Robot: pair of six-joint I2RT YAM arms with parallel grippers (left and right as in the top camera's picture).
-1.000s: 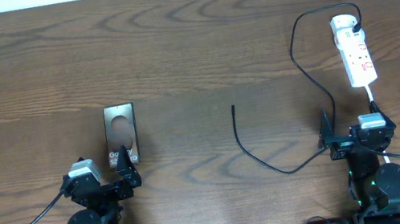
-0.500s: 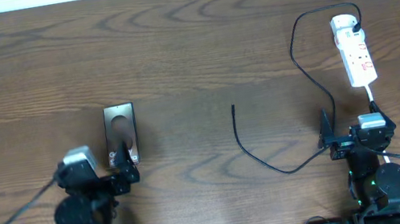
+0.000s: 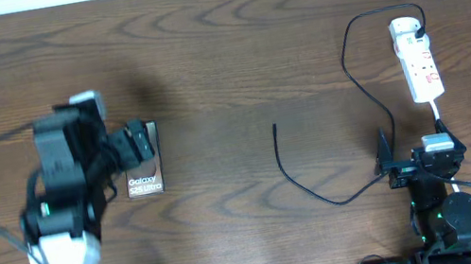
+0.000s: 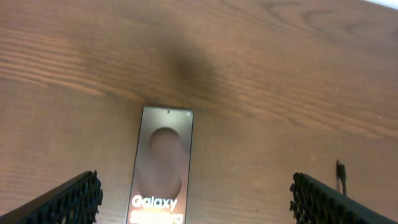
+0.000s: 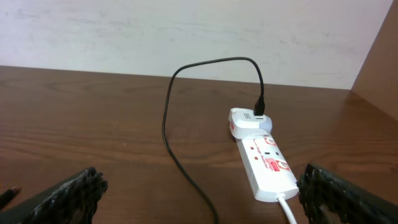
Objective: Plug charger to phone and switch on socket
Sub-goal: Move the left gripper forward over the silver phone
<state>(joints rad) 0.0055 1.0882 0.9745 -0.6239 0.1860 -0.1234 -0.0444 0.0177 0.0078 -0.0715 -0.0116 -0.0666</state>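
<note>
A flat smartphone lies screen-up on the bench, directly below the left tool and framed between its fingers. Its dark screen reflects tan, with white "Galaxy" lettering at the end nearest the tool. A narrow white power strip with red markings lies ahead of the right tool, slightly to its right. A thin black charger cable enters the strip's far rounded end and loops left. Its loose plug tip lies between the two tools, well apart from the smartphone.
</note>
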